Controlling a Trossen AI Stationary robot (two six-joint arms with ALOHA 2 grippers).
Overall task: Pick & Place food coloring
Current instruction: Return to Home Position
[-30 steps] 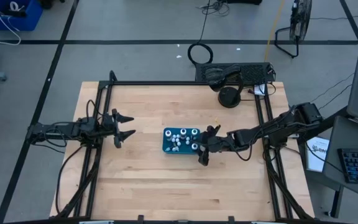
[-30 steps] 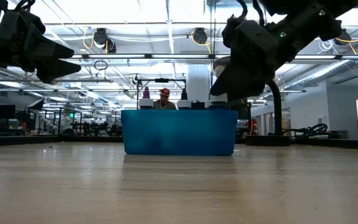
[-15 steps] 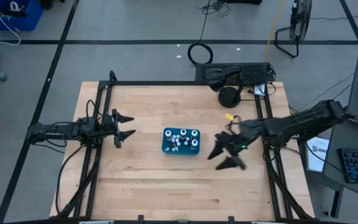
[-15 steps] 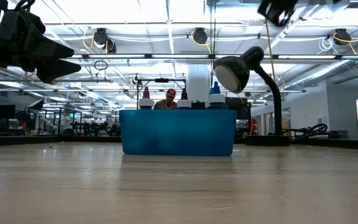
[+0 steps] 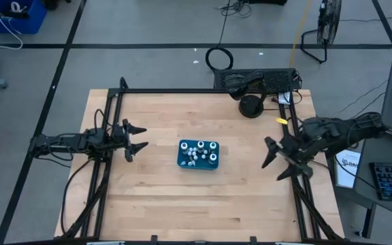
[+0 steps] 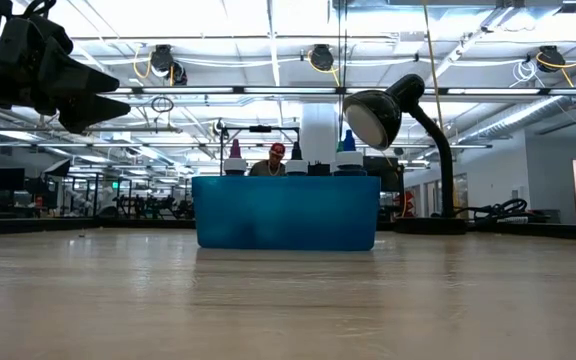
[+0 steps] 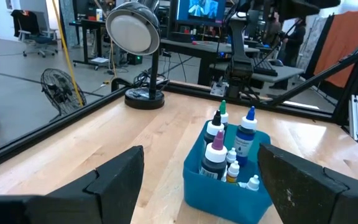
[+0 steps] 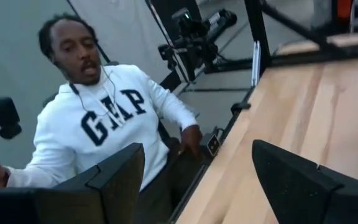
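The food coloring bottles [image 5: 198, 152] stand inside a teal tray [image 5: 182, 162] at mid-table: tiny white-capped droppers and a few taller dark bottles [image 7: 229, 143] with coloured tips. In the low view their caps [image 6: 346, 152] show above the tray's rim [image 6: 286, 180]. My left gripper [image 5: 138, 138] hovers open to the left of the tray, pointing at it [image 7: 201, 151], high in the low view [image 6: 98, 100]. My right gripper [image 5: 275, 163] is open near the table's right edge, away from the tray [image 8: 197, 148].
A black desk lamp [image 5: 250, 105] stands at the far right of the table [image 6: 393, 110] [image 7: 134, 34]. Black frame rails [image 5: 114, 122] run along the left, far and right sides. A person in a white hooded top [image 8: 104, 118] is beyond the table edge.
My right gripper has drawn back from the tray's right end toward the table's right edge. It has risen out of the low view and turned away from the tray. The left arm has kept still.
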